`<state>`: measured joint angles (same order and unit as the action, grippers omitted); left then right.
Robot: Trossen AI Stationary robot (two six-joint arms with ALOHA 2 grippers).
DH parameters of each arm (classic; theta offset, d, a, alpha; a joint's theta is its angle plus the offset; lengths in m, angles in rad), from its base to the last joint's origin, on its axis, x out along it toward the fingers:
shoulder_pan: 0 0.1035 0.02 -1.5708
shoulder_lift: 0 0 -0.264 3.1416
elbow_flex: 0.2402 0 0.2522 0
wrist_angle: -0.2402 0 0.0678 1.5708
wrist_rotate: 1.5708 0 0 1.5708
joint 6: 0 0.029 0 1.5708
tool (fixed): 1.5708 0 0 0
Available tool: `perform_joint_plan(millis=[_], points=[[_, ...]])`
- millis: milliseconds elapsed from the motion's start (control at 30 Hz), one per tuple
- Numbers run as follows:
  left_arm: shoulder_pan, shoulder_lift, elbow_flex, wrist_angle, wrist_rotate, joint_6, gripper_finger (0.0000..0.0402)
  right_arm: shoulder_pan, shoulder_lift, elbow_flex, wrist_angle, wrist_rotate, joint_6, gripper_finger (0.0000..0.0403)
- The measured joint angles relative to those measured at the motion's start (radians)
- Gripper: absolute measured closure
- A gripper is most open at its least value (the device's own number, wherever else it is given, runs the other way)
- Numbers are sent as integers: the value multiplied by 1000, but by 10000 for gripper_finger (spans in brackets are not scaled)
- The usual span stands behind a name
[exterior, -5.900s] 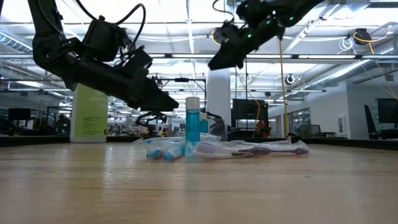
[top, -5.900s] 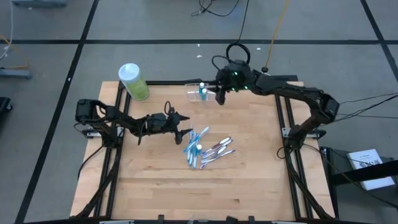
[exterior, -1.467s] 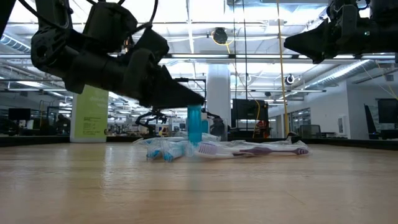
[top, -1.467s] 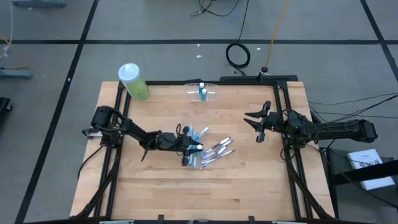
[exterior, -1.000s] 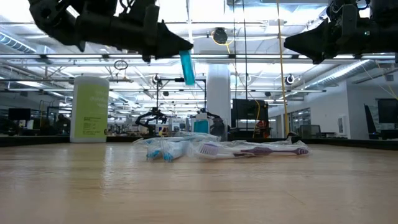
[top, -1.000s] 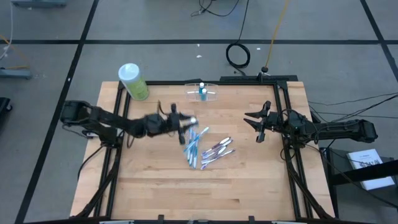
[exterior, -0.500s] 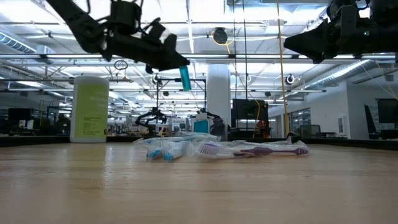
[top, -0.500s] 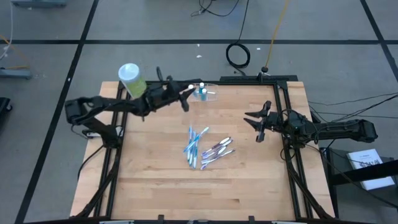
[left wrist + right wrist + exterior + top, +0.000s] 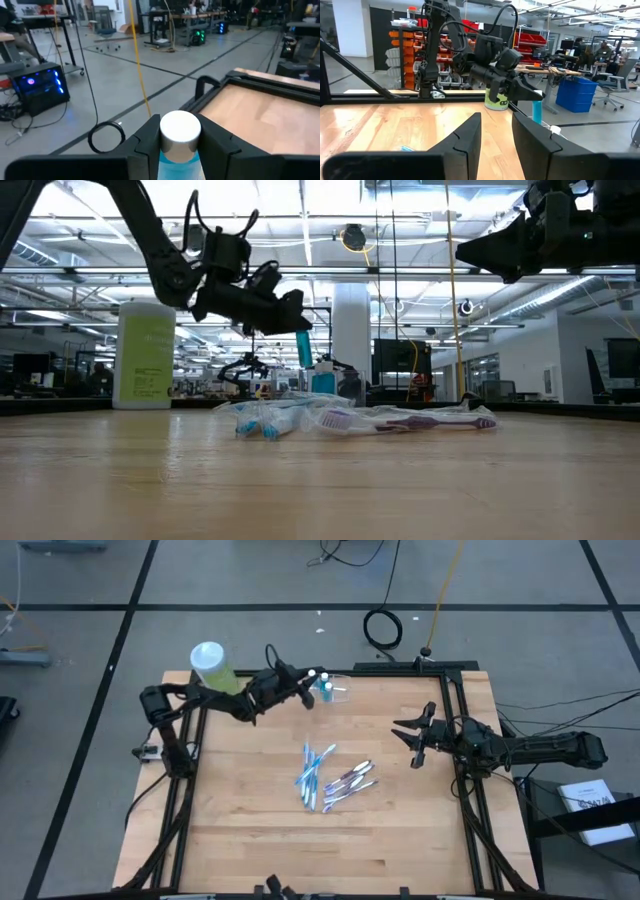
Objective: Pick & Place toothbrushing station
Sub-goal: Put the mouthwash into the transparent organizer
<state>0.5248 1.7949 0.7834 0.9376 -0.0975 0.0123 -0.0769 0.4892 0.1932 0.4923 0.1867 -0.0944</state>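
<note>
We are carrying a small blue tube (image 9: 303,348) with a white cap, clamped in the left gripper (image 9: 312,679), just beside the clear cup (image 9: 334,691) at the table's far edge. The brushes (image 9: 330,780) are lying mid-table. The right gripper (image 9: 411,743), fingers apart and empty, is waiting near the right edge. If we are releasing off-centre, the tube may tip the light cup. The left wrist view is showing the cap squeezed between the fingers; the high view is showing the cap too.
</note>
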Motion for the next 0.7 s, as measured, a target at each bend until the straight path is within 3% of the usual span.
perform_joint_plan(millis=[700], points=[[-2, 28, 8, 7, -4, -18, 288, -1, 0, 0, -4, 3, -5, 303]])
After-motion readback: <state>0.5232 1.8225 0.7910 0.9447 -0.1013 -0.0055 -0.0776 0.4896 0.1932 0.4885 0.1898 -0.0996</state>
